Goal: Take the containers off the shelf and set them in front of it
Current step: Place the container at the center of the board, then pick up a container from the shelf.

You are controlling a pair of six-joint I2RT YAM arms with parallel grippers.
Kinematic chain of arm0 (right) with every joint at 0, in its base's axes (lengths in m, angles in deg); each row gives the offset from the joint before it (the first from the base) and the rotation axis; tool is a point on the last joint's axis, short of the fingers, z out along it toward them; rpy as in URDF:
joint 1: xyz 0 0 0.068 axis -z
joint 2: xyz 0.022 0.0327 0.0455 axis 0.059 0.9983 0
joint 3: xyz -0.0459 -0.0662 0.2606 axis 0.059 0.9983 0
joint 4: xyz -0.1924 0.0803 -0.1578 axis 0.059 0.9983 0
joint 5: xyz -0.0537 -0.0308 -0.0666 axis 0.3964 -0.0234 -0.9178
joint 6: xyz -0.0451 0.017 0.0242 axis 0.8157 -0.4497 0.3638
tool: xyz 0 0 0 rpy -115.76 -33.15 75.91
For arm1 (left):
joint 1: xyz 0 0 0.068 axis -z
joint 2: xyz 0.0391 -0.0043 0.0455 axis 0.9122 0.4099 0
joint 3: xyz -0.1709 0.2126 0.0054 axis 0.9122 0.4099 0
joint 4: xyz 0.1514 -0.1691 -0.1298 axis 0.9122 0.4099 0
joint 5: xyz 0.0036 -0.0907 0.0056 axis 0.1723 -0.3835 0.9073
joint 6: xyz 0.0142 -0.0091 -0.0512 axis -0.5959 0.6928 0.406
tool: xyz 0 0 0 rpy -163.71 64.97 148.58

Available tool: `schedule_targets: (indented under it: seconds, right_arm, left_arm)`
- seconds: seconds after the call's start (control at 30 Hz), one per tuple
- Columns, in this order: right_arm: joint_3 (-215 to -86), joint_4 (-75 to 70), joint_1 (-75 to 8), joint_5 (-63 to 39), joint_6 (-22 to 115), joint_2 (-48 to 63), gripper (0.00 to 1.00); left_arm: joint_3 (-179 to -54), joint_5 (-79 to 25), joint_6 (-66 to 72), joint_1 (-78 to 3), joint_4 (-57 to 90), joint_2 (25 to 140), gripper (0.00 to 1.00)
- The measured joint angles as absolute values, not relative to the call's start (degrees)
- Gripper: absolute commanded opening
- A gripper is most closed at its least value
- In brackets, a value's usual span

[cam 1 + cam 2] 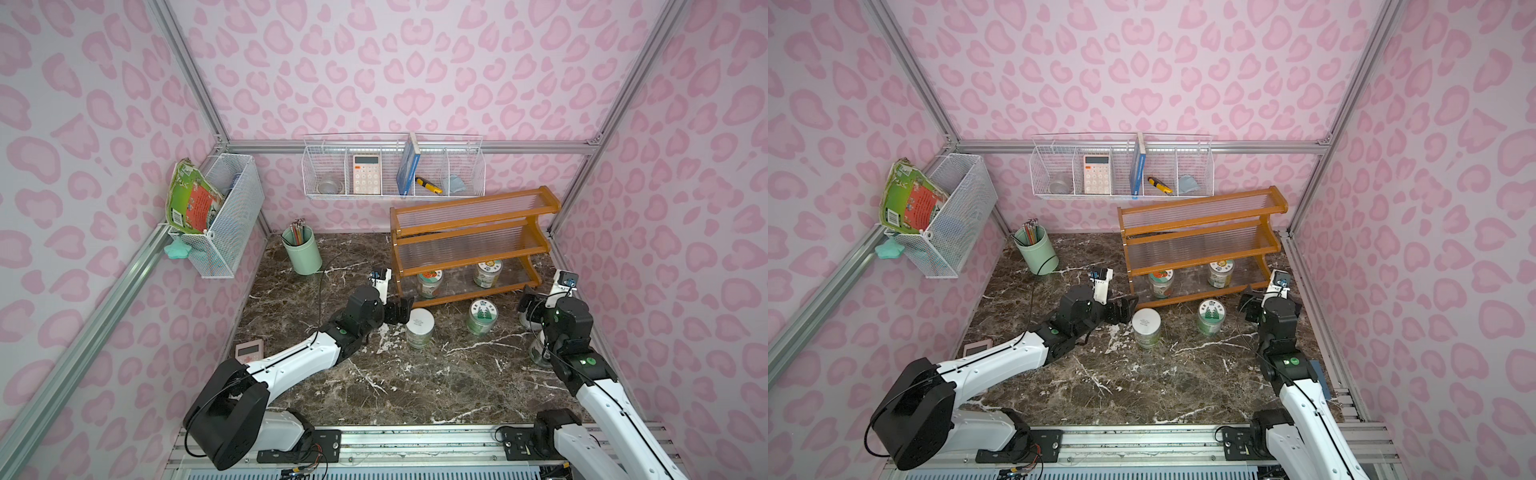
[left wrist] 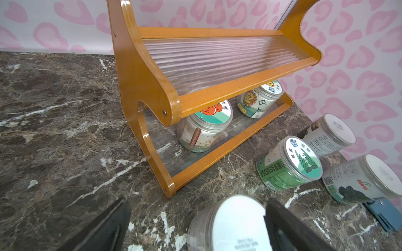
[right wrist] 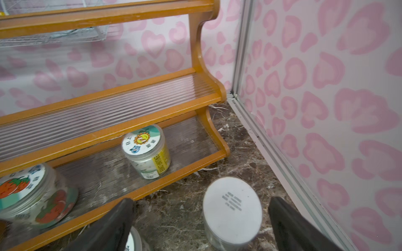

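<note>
Before the shelf [image 2: 219, 92] at the bench's [image 2: 65, 130] far right corner, a green jar [image 2: 282, 171] reads "MIMOSA", a neighbouring jar [image 2: 356, 182] "Ideal"; left tool [image 2: 195, 208] and right tool [image 3: 201, 201] gape wide, empty.

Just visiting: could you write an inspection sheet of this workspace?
Surface: dark marble tabletop.
Job's things: shelf holds red-fruit-lid jar and sunflower-lid jar on its bottom tier; four jars stand in front.
Clutter: pencil cup, small pink device.
Grippers: left gripper open beside a white-lidded jar; right gripper open by a second white-lidded jar.
Cables: black cable loops above the left arm.
Surroundings: pink-patterned walls; wire basket holding a calculator.
</note>
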State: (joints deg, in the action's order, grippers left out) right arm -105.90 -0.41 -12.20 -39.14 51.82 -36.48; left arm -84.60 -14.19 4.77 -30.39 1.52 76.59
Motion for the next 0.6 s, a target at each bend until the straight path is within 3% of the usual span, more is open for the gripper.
schedule_targets:
  seconds: [0.3,0.6]
  right_arm:
    - [-109.63,-3.03,-6.47,-20.49,55.84,-22.14,0.99]
    - [-115.51,-8.10,-2.74,-8.34,58.81,-9.57,0.99]
  left_arm:
    - [-85.78,-16.39,4.79,-31.67,3.75,77.90,0.99]
    - [-85.43,-22.40,6.65,-35.26,3.77,78.32,0.99]
